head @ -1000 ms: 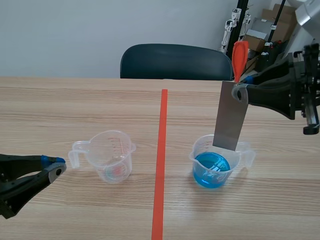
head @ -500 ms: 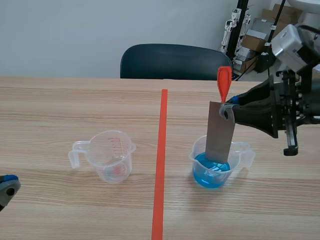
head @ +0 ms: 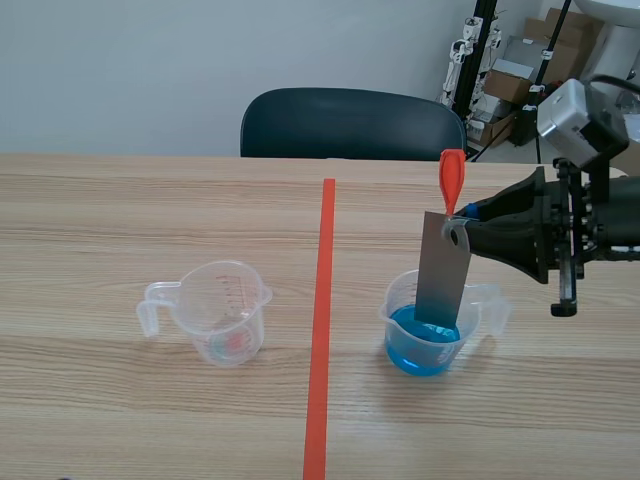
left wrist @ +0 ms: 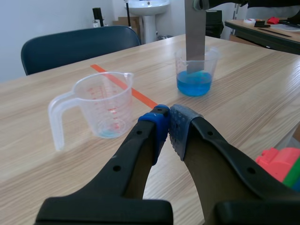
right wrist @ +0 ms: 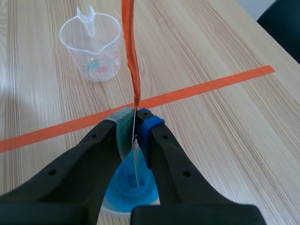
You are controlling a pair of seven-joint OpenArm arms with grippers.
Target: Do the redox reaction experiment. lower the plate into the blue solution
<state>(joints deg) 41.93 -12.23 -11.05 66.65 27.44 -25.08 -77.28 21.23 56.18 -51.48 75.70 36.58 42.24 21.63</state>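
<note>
Right gripper (right wrist: 135, 123): clenched on the top end of the plate (head: 441, 275), right of the tape line.
Plate: hangs upright with an orange tab (head: 451, 180) above it. Its lower end is inside the cup of blue solution (head: 423, 345); contact with the liquid is unclear.
Left gripper (left wrist: 167, 126): closed on nothing, low over the tabletop (head: 150, 210).
Empty measuring cup (head: 222, 312): left of the line, well apart.
</note>
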